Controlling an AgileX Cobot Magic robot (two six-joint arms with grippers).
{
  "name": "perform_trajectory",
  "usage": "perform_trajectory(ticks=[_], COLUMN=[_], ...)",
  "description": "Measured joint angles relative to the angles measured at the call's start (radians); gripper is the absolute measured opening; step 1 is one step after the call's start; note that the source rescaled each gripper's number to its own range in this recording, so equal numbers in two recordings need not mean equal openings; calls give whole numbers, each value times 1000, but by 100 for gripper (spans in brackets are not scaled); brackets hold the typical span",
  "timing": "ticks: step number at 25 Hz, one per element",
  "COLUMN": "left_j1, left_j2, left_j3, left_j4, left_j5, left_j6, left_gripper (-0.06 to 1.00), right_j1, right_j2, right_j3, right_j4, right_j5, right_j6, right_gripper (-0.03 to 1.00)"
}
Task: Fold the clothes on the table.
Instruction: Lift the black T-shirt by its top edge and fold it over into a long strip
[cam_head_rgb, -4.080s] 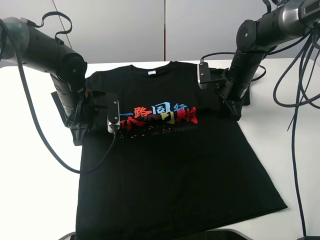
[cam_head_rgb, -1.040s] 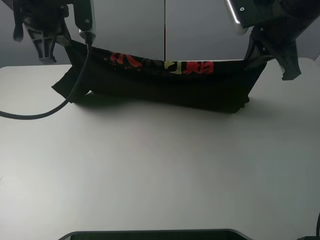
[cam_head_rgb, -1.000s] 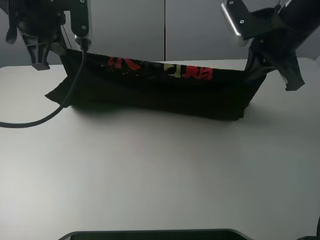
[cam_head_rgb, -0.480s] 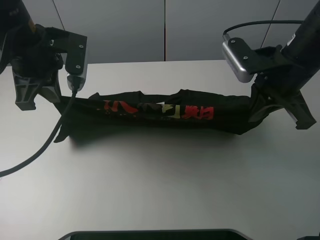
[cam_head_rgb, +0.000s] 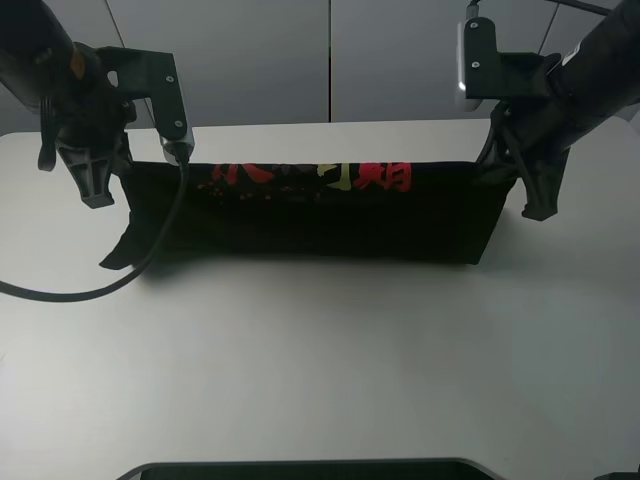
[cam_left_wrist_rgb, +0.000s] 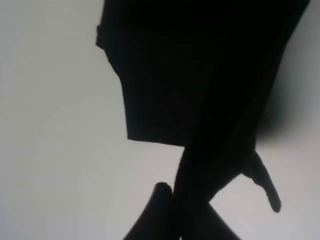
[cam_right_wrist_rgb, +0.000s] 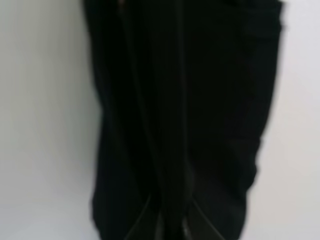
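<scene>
The black T-shirt (cam_head_rgb: 320, 215) hangs as a wide band stretched between my two grippers, with its red and yellow characters (cam_head_rgb: 310, 175) along the top edge. Its lower edge touches the white table (cam_head_rgb: 320, 360). A sleeve (cam_head_rgb: 122, 250) droops at the left end. My left gripper (cam_head_rgb: 105, 185) is shut on the shirt's left end, and my right gripper (cam_head_rgb: 525, 195) is shut on its right end. In the left wrist view the black cloth (cam_left_wrist_rgb: 200, 90) hangs from the fingers (cam_left_wrist_rgb: 160, 215). The right wrist view shows blurred black cloth (cam_right_wrist_rgb: 180, 110) filling the middle. The neck label is hidden.
A black cable (cam_head_rgb: 90, 290) loops from the left arm down over the table's left part. A dark edge (cam_head_rgb: 300, 470) runs along the table's front. Grey wall panels (cam_head_rgb: 330, 60) stand behind the table.
The shirt lay flat at first, then both grippers lifted it by its sides. Just now it rose from a low bunched roll into a taller, tauter hanging band.
</scene>
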Motion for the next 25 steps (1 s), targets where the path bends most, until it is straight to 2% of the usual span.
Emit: perform_trajectory(ticks=[3, 11, 17, 25], left_j1=[0, 0, 0, 6], left_j2=[25, 150, 241, 328], left_j3=[0, 0, 0, 0], left_j4=[44, 239, 456, 591], left_j5=[-45, -116, -193, -296], left_j6=[-75, -319, -615, -783], left_gripper=[1, 1, 1, 1], right_j1=[0, 0, 0, 0], right_j2=[25, 126, 196, 262], right_j3=[0, 0, 0, 0], right_j4=[-2, -2, -28, -50], right_j5=[-71, -210, -307, -427], right_j6=[38, 94, 182, 265], right_gripper=[0, 0, 0, 0])
